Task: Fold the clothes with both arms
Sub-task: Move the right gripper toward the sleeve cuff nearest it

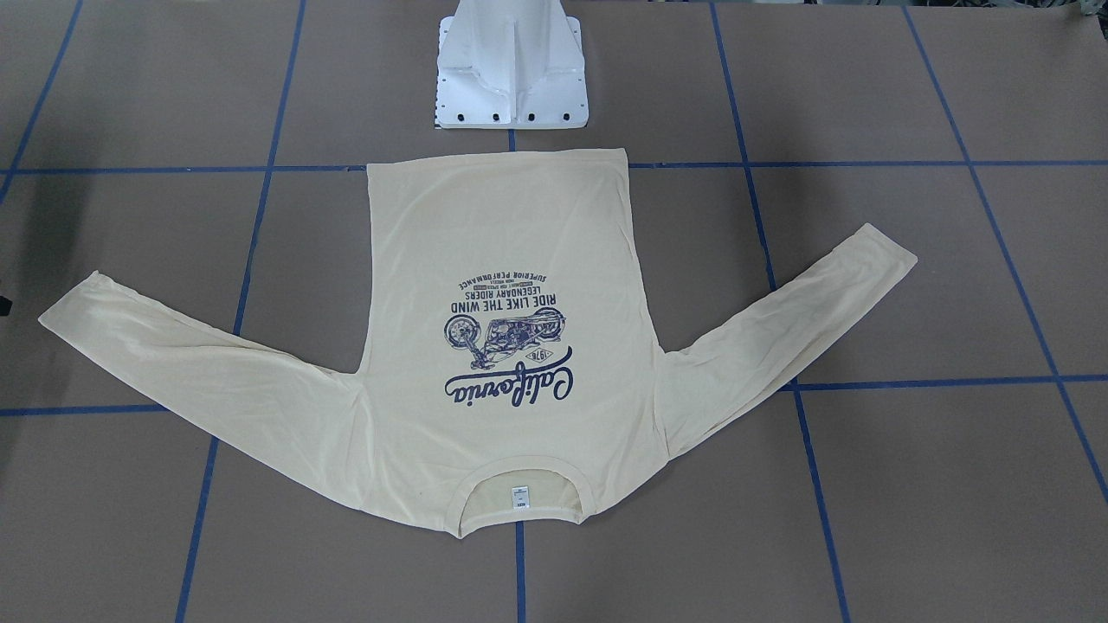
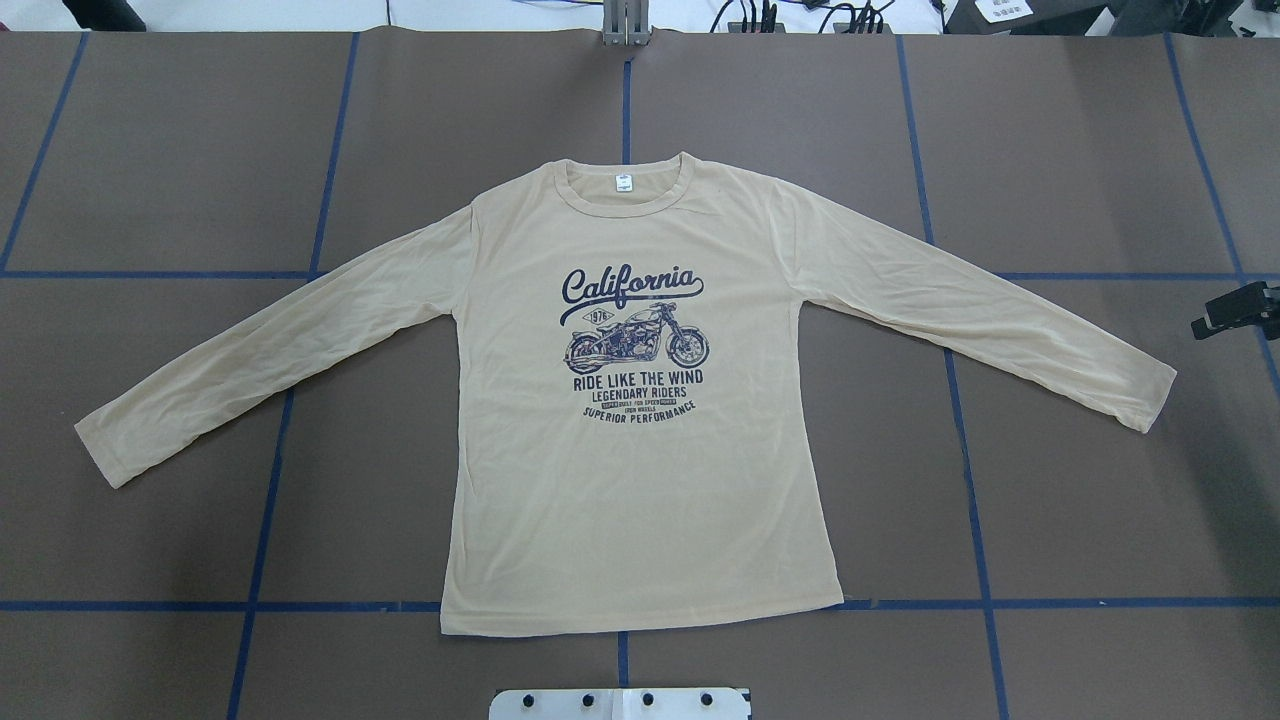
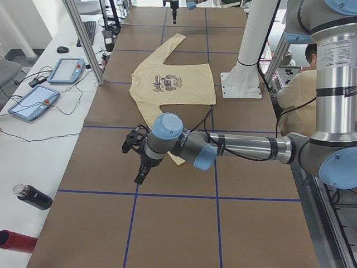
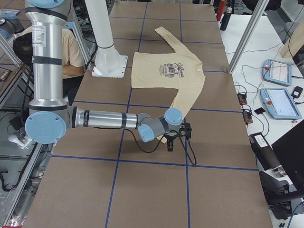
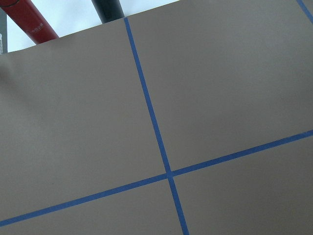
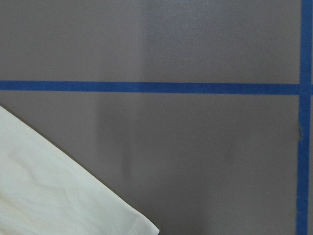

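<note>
One shirt (image 2: 640, 500), two arms (image 3: 245, 146), one table (image 2: 1060, 520)

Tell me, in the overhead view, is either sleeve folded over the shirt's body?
No, the shirt lies flat, print up, with both sleeves spread out to its sides on the table.

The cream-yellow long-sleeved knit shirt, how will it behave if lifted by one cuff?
This cream-yellow long-sleeved knit shirt would probably droop limply: it lies flat with soft wrinkles along the sleeves. Likely light: the fabric looks thin. Pushed, it may bunch on the brown table.
</note>
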{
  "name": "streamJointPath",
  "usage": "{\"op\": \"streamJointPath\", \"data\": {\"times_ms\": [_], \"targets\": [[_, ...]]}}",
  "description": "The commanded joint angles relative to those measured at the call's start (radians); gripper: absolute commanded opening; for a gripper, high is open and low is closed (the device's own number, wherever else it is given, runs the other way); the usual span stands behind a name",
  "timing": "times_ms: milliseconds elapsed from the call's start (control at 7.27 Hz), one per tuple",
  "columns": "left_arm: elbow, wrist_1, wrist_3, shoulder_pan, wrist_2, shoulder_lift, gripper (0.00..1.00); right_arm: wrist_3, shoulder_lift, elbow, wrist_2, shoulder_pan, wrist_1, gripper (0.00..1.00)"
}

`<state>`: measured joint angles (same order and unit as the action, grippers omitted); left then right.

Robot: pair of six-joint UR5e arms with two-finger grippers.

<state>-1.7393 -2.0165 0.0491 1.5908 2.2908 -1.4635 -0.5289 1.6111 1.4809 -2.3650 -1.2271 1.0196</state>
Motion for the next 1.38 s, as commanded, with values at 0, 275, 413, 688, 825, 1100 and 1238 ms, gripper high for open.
{"op": "streamJointPath", "data": {"times_ms": [0, 275, 413, 688, 825, 1100, 1238], "targets": [[0.004, 0.002, 0.002, 0.0, 0.04, 0.0, 1.0, -0.075, -0.005, -0.027, -0.002, 0.034, -0.046, 0.92], [0.007, -0.002, 0.002, 0.0, 0.042, 0.0, 1.0, -0.079, 0.0, -0.037, -0.002, 0.043, -0.044, 0.89], [0.007, -0.002, 0.002, 0.0, 0.042, 0.0, 1.0, -0.082, -0.003, -0.039, 0.0, 0.064, -0.044, 0.97], [0.009, -0.002, 0.002, 0.0, 0.056, 0.0, 1.0, -0.095, -0.01, -0.051, 0.0, 0.095, -0.044, 0.98], [0.009, -0.002, 0.002, 0.0, 0.056, 0.0, 1.0, -0.103, -0.01, -0.051, 0.0, 0.1, -0.044, 0.96], [0.009, -0.001, 0.002, 0.0, 0.056, 0.0, 1.0, -0.105, -0.01, -0.059, -0.002, 0.103, -0.042, 0.86], [0.009, -0.002, 0.002, 0.0, 0.056, 0.0, 1.0, -0.108, -0.01, -0.068, -0.002, 0.103, -0.042, 0.69]]}}
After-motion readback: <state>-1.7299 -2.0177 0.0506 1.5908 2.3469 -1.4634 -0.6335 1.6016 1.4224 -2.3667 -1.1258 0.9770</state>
